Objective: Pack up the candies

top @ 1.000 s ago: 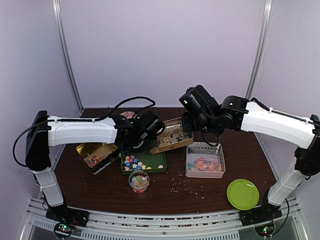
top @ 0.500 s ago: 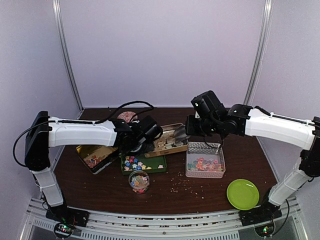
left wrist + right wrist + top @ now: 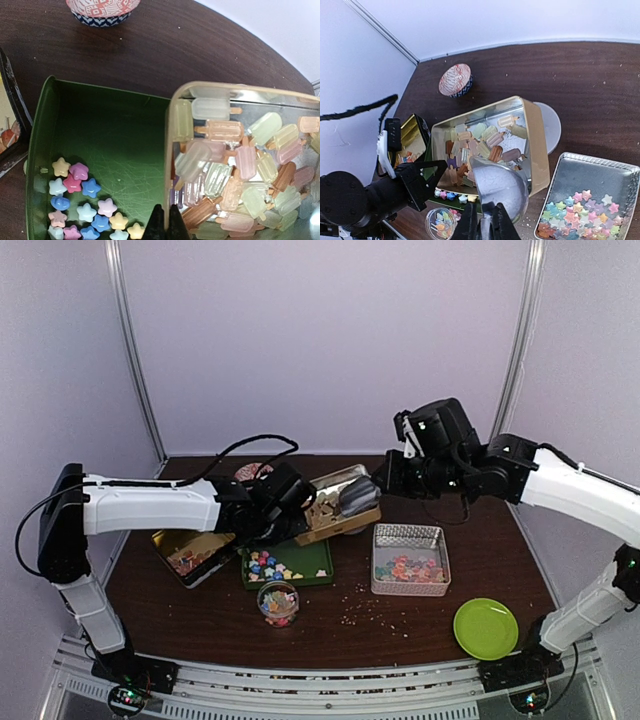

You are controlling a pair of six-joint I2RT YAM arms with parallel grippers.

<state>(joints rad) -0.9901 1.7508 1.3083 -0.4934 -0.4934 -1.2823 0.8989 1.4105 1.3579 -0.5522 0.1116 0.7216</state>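
My left gripper [image 3: 166,221] is shut on the left rim of a gold tin [image 3: 170,150], which it holds tilted over a green tray [image 3: 105,135]. The tin holds pastel popsicle-shaped candies [image 3: 225,170]; star candies [image 3: 82,205] lie in the green tray. My right gripper [image 3: 485,220] is shut on the handle of a metal scoop [image 3: 500,186], whose empty bowl hangs over the tin's [image 3: 536,150] near right corner. More star candies [image 3: 572,215] fill a silver tray [image 3: 620,172]. From above, the left gripper [image 3: 292,508], the tin [image 3: 338,508] and the scoop [image 3: 358,497] meet mid-table.
A small clear jar [image 3: 278,603] of star candies stands at the front. A black-and-gold tin [image 3: 190,550] sits at the left, a patterned bowl [image 3: 254,472] at the back, a green plate [image 3: 486,628] front right. A white round lid [image 3: 549,125] lies under the tin. Crumbs [image 3: 375,612] dot the wood.
My right arm has turned, with the scoop still over the tin's right end. My left gripper has kept its hold and tipped the tin up more.
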